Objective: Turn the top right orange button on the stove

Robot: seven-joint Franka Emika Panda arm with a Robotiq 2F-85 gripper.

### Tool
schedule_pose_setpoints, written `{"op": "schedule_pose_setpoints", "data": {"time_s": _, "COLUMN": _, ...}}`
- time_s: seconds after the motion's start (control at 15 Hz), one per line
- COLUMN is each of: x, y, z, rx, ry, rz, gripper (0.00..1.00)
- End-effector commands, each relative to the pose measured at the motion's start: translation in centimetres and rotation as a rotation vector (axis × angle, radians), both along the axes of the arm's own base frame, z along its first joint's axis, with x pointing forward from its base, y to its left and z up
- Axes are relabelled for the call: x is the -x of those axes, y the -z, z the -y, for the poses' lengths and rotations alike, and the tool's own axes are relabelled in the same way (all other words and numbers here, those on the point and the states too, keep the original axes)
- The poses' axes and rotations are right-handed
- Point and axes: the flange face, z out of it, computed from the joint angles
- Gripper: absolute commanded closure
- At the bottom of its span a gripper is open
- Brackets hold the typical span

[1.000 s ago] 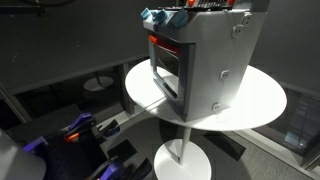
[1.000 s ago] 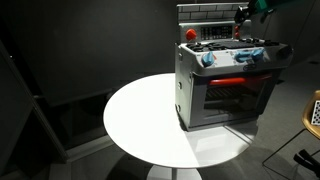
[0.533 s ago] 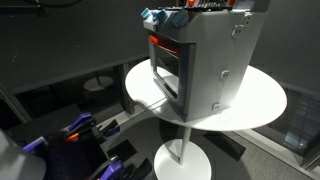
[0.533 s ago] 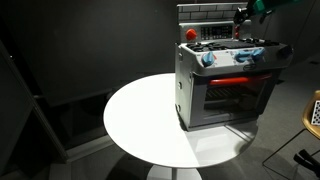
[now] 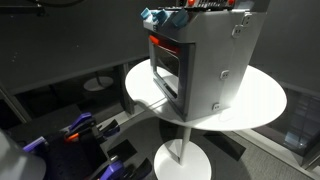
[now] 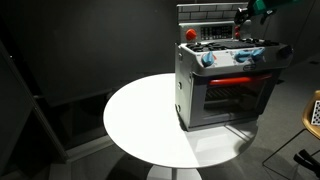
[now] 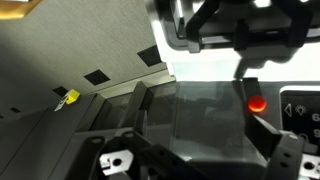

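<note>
Exterior view, hand [image 6: 243,14] tiny near stove [image 6: 228,88] top, grip unclear

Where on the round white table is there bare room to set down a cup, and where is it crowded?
The widest bare patch of the table lies beside the stove, along its grey side wall, out to the rim. A narrower strip runs in front of the oven door. The stove top is crowded with knobs, and the hand is near its back.

You see a dim room, dark grey wall [image 6: 80,40], dark floor [image 5: 60,90], round white tabletop [image 6: 140,120] on a white pedestal foot [image 5: 180,160].
</note>
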Motion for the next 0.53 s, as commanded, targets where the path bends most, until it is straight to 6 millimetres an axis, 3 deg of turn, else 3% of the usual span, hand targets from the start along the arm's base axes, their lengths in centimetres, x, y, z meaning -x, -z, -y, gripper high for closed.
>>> {"op": "schedule_pose_setpoints", "data": {"time_s": 0.0, "x": 0.9, "y": -1.2, "z": -1.3, "rx": -0.082, "ry": 0.011, "rz": -0.035, "gripper": 0.0}}
{"op": "schedule_pose_setpoints", "data": {"time_s": 0.47, "x": 4.7, "y": -4.1, "z": -6.0, "rx": -0.254, "ry": -0.02, "rz": -0.113, "gripper": 0.0}}
